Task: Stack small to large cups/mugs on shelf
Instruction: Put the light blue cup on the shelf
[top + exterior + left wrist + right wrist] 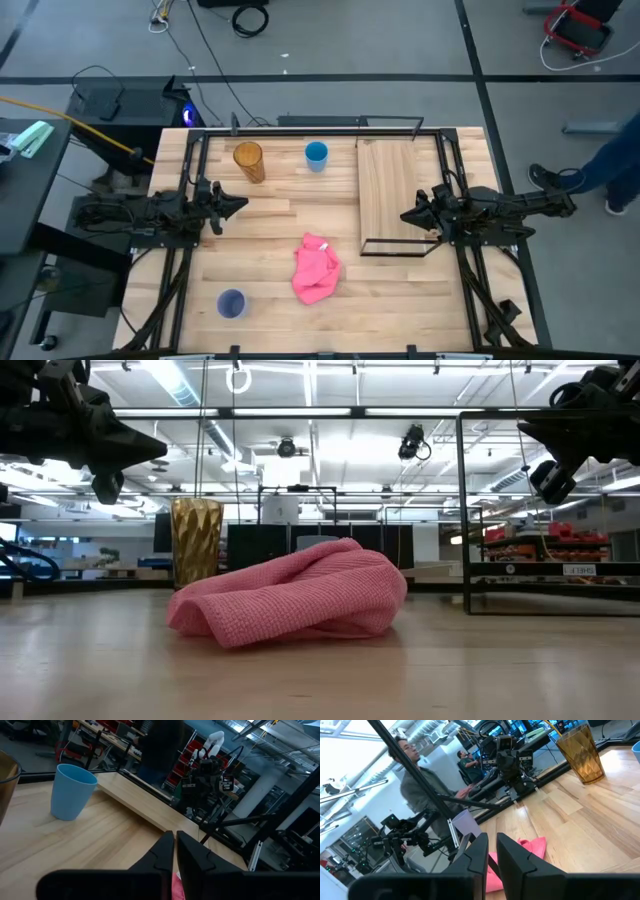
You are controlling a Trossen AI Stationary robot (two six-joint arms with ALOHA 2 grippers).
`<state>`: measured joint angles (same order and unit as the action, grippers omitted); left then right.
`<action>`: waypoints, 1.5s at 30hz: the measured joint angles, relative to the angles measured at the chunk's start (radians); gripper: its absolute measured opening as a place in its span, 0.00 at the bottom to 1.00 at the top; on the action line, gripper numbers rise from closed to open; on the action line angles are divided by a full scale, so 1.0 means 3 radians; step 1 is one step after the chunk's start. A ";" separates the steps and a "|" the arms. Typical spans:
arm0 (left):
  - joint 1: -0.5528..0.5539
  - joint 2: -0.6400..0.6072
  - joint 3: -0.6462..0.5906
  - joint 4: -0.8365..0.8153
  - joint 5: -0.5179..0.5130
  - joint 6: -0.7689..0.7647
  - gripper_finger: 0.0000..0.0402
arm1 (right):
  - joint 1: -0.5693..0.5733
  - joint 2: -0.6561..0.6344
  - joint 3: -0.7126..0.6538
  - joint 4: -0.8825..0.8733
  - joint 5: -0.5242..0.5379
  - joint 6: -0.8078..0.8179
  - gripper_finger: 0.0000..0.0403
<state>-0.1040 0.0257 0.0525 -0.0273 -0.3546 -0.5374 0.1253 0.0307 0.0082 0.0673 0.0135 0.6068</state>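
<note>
Cups are all over the place right now, none on the shelf (395, 190). Amber cup (249, 162) sits upright near the back of the surface (270, 220), with the light blue cup (316, 155) just to its right, a little gap between them. Purple cup (231, 303) is way off on its own at the front left corner. Shelf is that light wood board with the thin black frame, lying on the right side of the surface, nothing on it. Pink cloth (316, 268) is bunched up in a heap around the middle front, just off the shelf's front left corner. Left gripper (238, 205) hangs above the surface on the left, below the amber cup in the overhead view, pointing toward the middle; its fingers are pinched nearly together with only a sliver between them and nothing in there. Right gripper (405, 215) hovers over the shelf's front part, pointing back at the left one, fingers also close together with a narrow gap, holding nothing. From table height the amber cup shows behind the cloth, and both grippers are well up off the wood. A person stands in the room past the surface in the right wrist view.
</note>
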 joint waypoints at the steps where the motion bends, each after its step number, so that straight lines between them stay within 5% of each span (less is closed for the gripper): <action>1: -0.0001 0.0000 0.0000 0.0000 0.0000 0.0000 0.07 | 0.0001 0.0001 0.0000 0.0000 0.0000 0.0000 0.11; 45: 0.0000 0.0000 0.0000 0.0002 -0.0008 0.0022 0.09 | 0.0001 0.0000 0.0000 0.0000 0.0000 0.0000 0.11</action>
<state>-0.1040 0.0257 0.0525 -0.0266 -0.3569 -0.5307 0.1255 0.0307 0.0082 0.0673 0.0135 0.6067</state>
